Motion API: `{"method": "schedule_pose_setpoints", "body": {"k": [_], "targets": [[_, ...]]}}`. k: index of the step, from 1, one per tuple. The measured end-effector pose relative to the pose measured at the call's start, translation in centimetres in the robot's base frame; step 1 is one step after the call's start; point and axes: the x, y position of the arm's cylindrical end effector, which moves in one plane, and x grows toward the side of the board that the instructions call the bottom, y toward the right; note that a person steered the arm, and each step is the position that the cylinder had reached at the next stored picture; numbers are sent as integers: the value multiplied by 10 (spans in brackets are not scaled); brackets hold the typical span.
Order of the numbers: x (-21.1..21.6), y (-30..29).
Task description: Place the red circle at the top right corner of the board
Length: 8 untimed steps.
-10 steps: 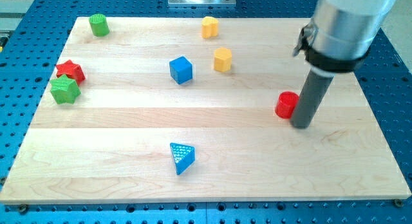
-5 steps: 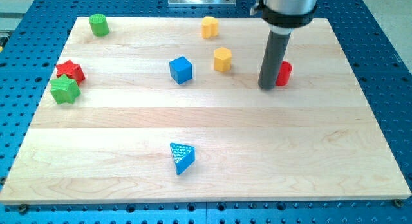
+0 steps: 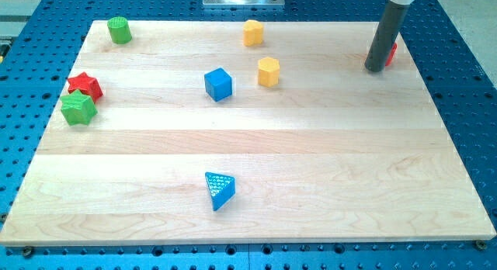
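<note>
The red circle sits near the board's top right corner, mostly hidden behind my rod. My tip rests on the board, touching the red circle on its left and lower side. Only a thin red sliver shows at the rod's right.
A green cylinder is at the top left. A red star and a green star sit at the left edge. Two yellow blocks and a blue cube are top centre. A blue triangle lies near the bottom.
My tip has pushed the red circle from the board's right middle up and to the right, close to the top right corner. The other blocks have not moved.
</note>
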Motion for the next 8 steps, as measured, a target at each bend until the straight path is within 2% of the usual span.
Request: {"method": "schedule_pose_setpoints", "body": {"k": [1,2,4,5,6,7,8], "targets": [[18,5],[4,30],[-52,15],[-41,23],[-80,38],[-84,26],[-85,58]]}}
